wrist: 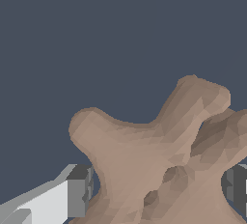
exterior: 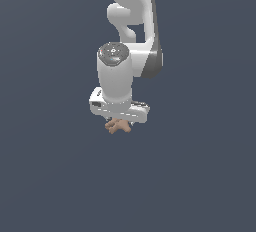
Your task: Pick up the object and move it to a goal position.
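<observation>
In the exterior view, the white arm (exterior: 131,21) reaches down from the top of the picture, and its rounded wrist ends in a flat white hand. The gripper (exterior: 119,121) points straight down. Directly beneath it, a small tan-brown cross-shaped piece (exterior: 118,126) peeks out, its stubby arms spreading just below the hand's lower edge. The piece is narrower than the hand above it and sits centred under the jaws. The hand hides the fingers here, so this view alone does not show how the jaws stand. Around everything lies a plain, dark blue-grey bench (exterior: 45,176) with no visible edge; whether the piece rests on it or hangs above it cannot be told.

In the wrist view, the tan-brown piece (wrist: 159,160) fills much of the picture, seen close up. Its matte, faceted surface shows rounded lobes branching outward, with a few small dimples near the middle. One dark-padded finger (wrist: 79,189) on a white mount lies against one side of the piece, and the other finger (wrist: 236,185) presses at the opposite side. The jaws are clamped on the piece, which sits squarely between them, its lobes reaching out past the fingers. Behind it, the bench (wrist: 72,35) is the same flat dark blue-grey.
</observation>
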{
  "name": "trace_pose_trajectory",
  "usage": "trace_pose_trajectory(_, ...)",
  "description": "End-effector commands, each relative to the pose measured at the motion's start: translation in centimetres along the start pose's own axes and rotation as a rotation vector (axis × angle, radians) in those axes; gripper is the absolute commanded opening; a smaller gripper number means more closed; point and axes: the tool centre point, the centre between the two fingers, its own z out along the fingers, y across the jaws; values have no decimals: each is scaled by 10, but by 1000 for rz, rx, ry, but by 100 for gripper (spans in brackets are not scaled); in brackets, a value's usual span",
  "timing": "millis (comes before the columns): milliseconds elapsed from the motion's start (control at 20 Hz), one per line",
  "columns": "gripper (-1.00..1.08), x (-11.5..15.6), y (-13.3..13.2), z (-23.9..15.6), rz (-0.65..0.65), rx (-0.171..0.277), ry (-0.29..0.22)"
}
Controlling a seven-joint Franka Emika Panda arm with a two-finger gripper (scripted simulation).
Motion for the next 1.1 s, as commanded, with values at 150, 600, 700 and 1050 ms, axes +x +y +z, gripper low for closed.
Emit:
trace_pose_trajectory(150, -100, -2, -27, -63, 1, -1, 0)
trace_pose_trajectory(600, -100, -2, -68, -159, 1, -1, 0)
trace_pose_trajectory(700, -100, -1, -76, -177, 1, -1, 0)
trace_pose_trajectory(1050, -100, 1, -95, -218, 0, 0, -1)
